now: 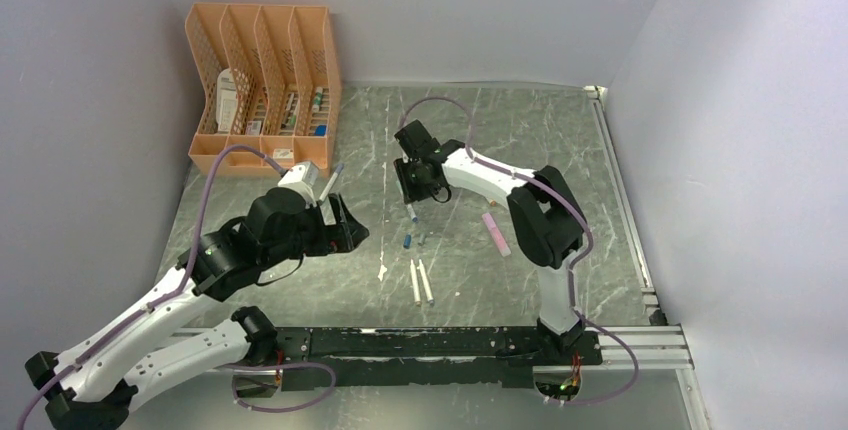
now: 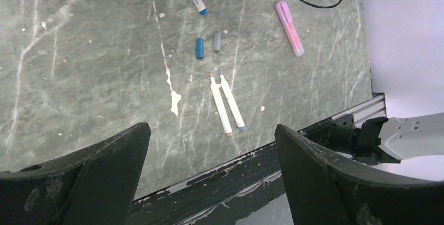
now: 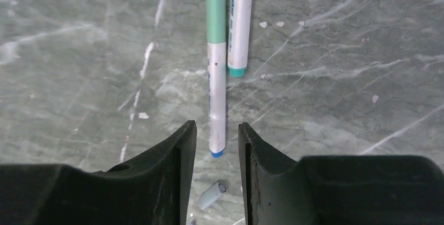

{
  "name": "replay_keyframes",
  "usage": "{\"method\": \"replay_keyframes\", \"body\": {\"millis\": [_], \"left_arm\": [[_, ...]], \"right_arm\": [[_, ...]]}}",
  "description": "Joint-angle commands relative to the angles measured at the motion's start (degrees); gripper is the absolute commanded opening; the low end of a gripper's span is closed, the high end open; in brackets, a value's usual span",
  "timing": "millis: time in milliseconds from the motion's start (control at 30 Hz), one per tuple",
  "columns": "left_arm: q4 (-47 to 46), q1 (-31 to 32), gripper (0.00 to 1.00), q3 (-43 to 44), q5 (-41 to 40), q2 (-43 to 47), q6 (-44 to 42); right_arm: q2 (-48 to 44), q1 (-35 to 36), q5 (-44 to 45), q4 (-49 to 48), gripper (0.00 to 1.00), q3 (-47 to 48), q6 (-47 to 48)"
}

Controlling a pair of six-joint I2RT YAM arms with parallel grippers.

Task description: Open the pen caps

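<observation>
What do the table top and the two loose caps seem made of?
The table top looks like grey-green marble or a marble-print sheet, white-veined and matt; which, I cannot tell. The blue cap and grey cap look like smooth, evenly coloured plastic.

A blue pen cap [image 1: 408, 242] lies near two white pens [image 1: 421, 282] on the table [image 1: 520, 140].

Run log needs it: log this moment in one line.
left gripper open, empty | right gripper narrowly open over teal-capped pen | blue cap, grey cap loose
</observation>
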State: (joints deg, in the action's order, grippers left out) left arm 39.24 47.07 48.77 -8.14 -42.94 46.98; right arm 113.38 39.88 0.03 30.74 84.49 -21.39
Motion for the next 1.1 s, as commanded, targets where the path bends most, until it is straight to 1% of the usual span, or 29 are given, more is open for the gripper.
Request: {"method": "replay_keyframes", "body": {"millis": [0,67,133,300,400,500,567,633,667,767,900,1067], "left_arm": [[3.8,-0.1,1.00,1.5,-2.3,0.7,0.1],[3.5,-0.1,1.00,0.9,-2.3,1.1,0.1],[3.0,-0.1,1.00,0.4,-2.1,1.0,0.2],[1.6,0.0,0.99,-0.4,-1.2,-0.4,0.2],[0.9,-0.1,0.99,-0.6,-0.7,-1.4,0.2],[0.0,-0.1,0.99,-1.0,-0.3,-2.1,0.3],[-1.0,-0.1,1.00,-1.3,0.5,-2.6,0.1],[-2.0,0.0,1.00,-1.5,1.8,-3.0,-0.2],[-2.7,-0.1,1.00,-1.7,2.3,-3.2,-0.2],[-4.2,-0.1,1.00,-2.1,2.8,-3.4,0.0],[-7.0,0.0,0.99,-2.7,2.9,-3.4,0.2],[-16.4,-0.1,1.00,-6.0,5.6,-3.0,1.1]], "right_arm": [[3.6,0.5,2.1,2.4,0.37,3.2,2.3],[4.9,0.9,2.2,2.3,0.43,3.4,2.4],[5.9,1.5,2.2,2.3,0.46,3.4,2.5],[8.6,3.2,3.6,2.8,0.46,3.5,2.8],[9.7,4.5,7.2,4.3,0.39,3.6,2.6],[10.4,5.8,10.1,5.6,0.28,3.5,2.7],[10.1,5.9,10.5,5.7,0.14,3.0,3.0],[8.7,5.7,10.6,5.2,0.04,2.3,3.5],[7.6,5.4,10.1,4.9,0.00,2.0,3.9],[3.1,4.3,7.9,3.8,0.00,1.1,5.1],[-8.1,1.9,3.5,2.2,0.00,-2.6,5.3],[-24.8,-3.6,-6.8,-0.6,0.00,-13.7,2.7]]}}
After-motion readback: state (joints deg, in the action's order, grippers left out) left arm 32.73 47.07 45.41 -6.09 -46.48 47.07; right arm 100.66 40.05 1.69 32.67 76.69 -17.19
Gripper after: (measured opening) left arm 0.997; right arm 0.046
